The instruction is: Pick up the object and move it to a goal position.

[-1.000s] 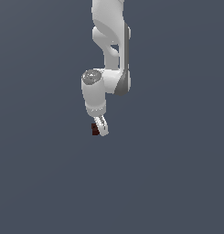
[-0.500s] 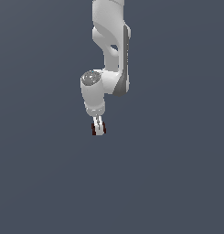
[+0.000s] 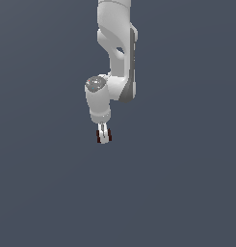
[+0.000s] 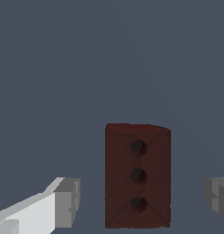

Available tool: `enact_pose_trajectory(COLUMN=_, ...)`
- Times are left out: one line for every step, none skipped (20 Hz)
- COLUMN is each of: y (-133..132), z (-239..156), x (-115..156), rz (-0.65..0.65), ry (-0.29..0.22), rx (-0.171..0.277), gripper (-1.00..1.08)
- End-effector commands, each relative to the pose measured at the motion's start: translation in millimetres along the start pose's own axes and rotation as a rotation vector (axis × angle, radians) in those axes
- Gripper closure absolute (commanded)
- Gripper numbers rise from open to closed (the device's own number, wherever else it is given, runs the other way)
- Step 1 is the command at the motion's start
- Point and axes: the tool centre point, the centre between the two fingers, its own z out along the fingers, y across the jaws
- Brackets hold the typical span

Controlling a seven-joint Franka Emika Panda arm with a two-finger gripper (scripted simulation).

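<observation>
The object [image 4: 138, 176] is a small dark red-brown block with three dark round holes in a row. In the wrist view it lies between my two fingers, with a gap on each side, so neither finger [image 4: 67, 201] touches it. My gripper [image 4: 141, 201] is open around it. In the exterior view the gripper [image 3: 104, 137] points straight down below the white arm, and slivers of the dark red object [image 3: 98, 138] show at the fingertips. Most of the object is hidden there behind the fingers.
The white arm [image 3: 117, 58] comes down from the top of the exterior view. Everything around is a plain dark grey-blue surface with no other objects or edges in sight.
The hand has turned from a tilt to pointing straight down, staying over the same spot. The dark red block now shows on both sides of the fingertips instead of one.
</observation>
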Motion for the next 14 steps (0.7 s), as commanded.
enact_pose_trajectory(y=0.7, z=7.2, x=0.0, rz=0.001, ry=0.0, rx=-0.001, gripper=-0.92)
enact_pose_trajectory(y=0.8, z=11.4, x=0.0, rz=0.002, ry=0.0, rx=-0.001, gripper=-0.92)
enact_pose_trajectory(y=1.1, z=16.2, x=0.0, rz=0.002, ry=0.0, rx=-0.001, gripper=-0.92)
enact_pose_trajectory(y=1.3, z=21.6, x=0.0, rz=0.003, ry=0.0, rx=-0.001, gripper=-0.92)
enact_pose_trajectory(y=1.4, z=26.8, x=0.1, rz=0.004, ry=0.0, rx=-0.001, gripper=-0.92)
enact_pose_trajectory(y=1.5, z=31.4, x=0.0, rz=0.004, ry=0.0, rx=-0.001, gripper=-0.92)
enact_pose_trajectory(y=1.4, z=35.4, x=-0.2, rz=0.004, ry=0.0, rx=-0.001, gripper=-0.92)
enact_pose_trajectory(y=1.4, z=38.7, x=0.0, rz=0.005, ry=0.0, rx=-0.001, gripper=-0.92)
enact_pose_trajectory(y=1.3, z=41.3, x=-0.1, rz=0.005, ry=0.0, rx=-0.001, gripper=-0.92)
enact_pose_trajectory(y=1.2, z=43.4, x=-0.1, rz=0.005, ry=0.0, rx=-0.001, gripper=-0.92)
enact_pose_trajectory(y=1.2, z=44.8, x=0.1, rz=0.005, ry=0.0, rx=-0.001, gripper=-0.92)
enact_pose_trajectory(y=1.1, z=45.6, x=0.0, rz=0.005, ry=0.0, rx=-0.001, gripper=-0.92)
enact_pose_trajectory(y=1.1, z=45.9, x=0.0, rz=0.005, ry=0.0, rx=-0.001, gripper=-0.92)
enact_pose_trajectory(y=1.1, z=45.9, x=0.0, rz=0.005, ry=0.0, rx=-0.001, gripper=1.08)
